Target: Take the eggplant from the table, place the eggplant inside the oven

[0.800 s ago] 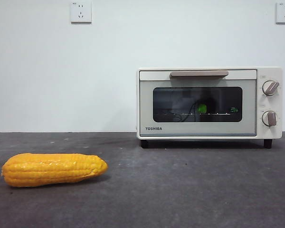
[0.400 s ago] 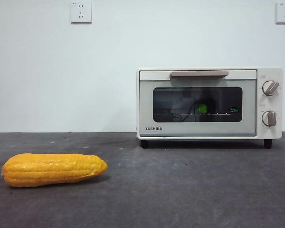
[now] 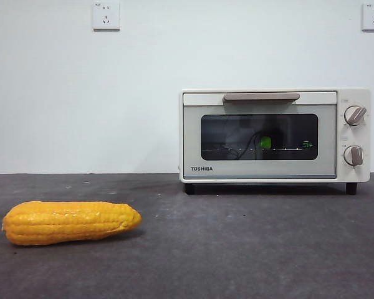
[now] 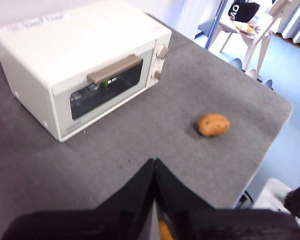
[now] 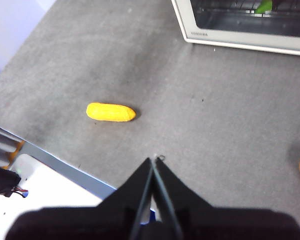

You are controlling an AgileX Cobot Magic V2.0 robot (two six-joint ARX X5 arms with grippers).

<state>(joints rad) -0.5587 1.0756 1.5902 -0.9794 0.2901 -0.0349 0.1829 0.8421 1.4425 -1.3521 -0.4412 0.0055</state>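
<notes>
Jaws closed, both grippers well apart from the eggplant (image 3: 265, 142).

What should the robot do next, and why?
Probably nothing more than keep both arms back. The oven door is closed, and through its glass a bright green bit shows on the rack, likely the eggplant stem. The left gripper and right gripper are shut, empty and away from everything. Only the corn and a potato lie on the table.

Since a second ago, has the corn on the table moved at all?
No. In the front view the corn lies in the same spot on the table, equally far left of the oven.
</notes>
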